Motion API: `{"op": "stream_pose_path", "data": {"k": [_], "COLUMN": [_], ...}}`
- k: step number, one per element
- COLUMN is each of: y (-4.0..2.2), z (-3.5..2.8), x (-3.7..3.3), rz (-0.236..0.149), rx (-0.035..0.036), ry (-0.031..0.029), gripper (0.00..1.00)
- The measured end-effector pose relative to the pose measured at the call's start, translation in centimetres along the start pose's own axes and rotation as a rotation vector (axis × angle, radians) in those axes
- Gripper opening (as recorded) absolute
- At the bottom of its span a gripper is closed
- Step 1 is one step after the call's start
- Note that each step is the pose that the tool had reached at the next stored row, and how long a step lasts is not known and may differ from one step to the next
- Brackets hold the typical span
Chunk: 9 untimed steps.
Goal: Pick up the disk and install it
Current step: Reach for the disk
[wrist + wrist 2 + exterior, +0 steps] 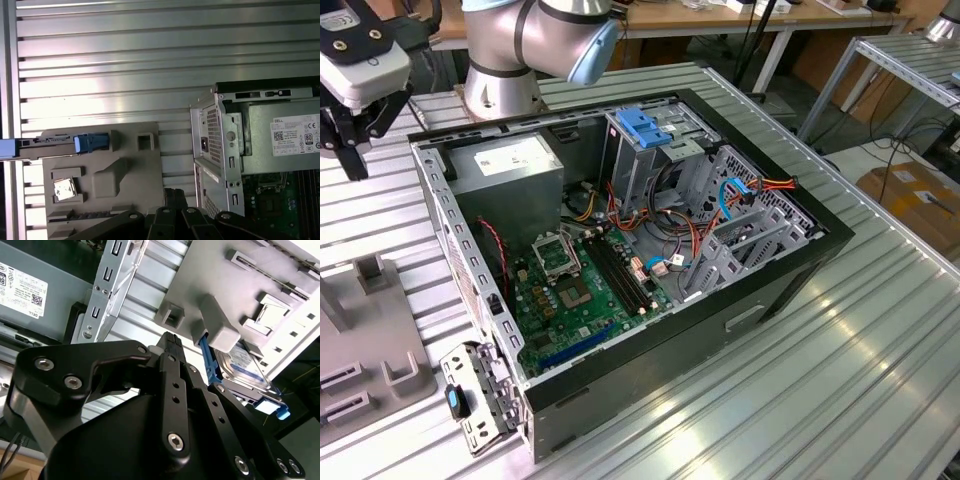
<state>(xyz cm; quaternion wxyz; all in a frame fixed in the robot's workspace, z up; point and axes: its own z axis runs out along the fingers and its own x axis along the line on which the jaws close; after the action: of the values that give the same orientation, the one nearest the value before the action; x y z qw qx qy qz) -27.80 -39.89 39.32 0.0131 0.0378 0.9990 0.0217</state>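
The disk [50, 142] stands on edge in a slot of a grey holder plate [130, 175]. It is a silver drive with blue carrier rails, one blue end showing beside it. In the second wrist view the disk [243, 366] shows its labelled face behind a grey block of the holder. My gripper [174, 195] hangs above the holder plate's edge, between the disk and the computer case, apart from the disk. Its black fingertips sit together with nothing between them. In the exterior view my gripper [356, 150] is at the far left, over the table beside the case.
The open computer case [800, 262] lies on the ribbed aluminium table [840, 380]. Inside are a grey power supply [510, 170], a green motherboard [580, 300] and a drive cage [655, 165] topped by a blue latch [642, 125]. The arm's base [505, 80] stands behind the case.
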Motion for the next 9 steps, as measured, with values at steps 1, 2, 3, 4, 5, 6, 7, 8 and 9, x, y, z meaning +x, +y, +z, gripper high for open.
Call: {"op": "stream_pose_path", "data": {"k": [1,2,3,4,5,6,7,8,9], "y": [-0.02,-0.05,-0.06,-0.07,-0.07,-0.07,-0.07,-0.07,-0.07], "z": [-0.01,-0.02,-0.02,-0.02,-0.02,-0.02,-0.03,-0.03,-0.03], "x": [0.31,0.64,0.83,0.93,0.96,0.97,0.98,0.98,0.98], "rz": [0.000,0.000,0.000,0.000,0.000,0.000,0.000,0.000,0.000], "rx": [0.0000,0.0000,0.0000,0.0000,0.0000,-0.0001,0.0000,0.0000,0.0000], "ry": [0.0000,0.0000,-0.0001,0.0000,0.0000,0.0000,0.0000,0.0000,0.0000], "gripper": [0.11,0.11,0.11,0.11,0.11,0.11,0.11,0.11,0.11]}}
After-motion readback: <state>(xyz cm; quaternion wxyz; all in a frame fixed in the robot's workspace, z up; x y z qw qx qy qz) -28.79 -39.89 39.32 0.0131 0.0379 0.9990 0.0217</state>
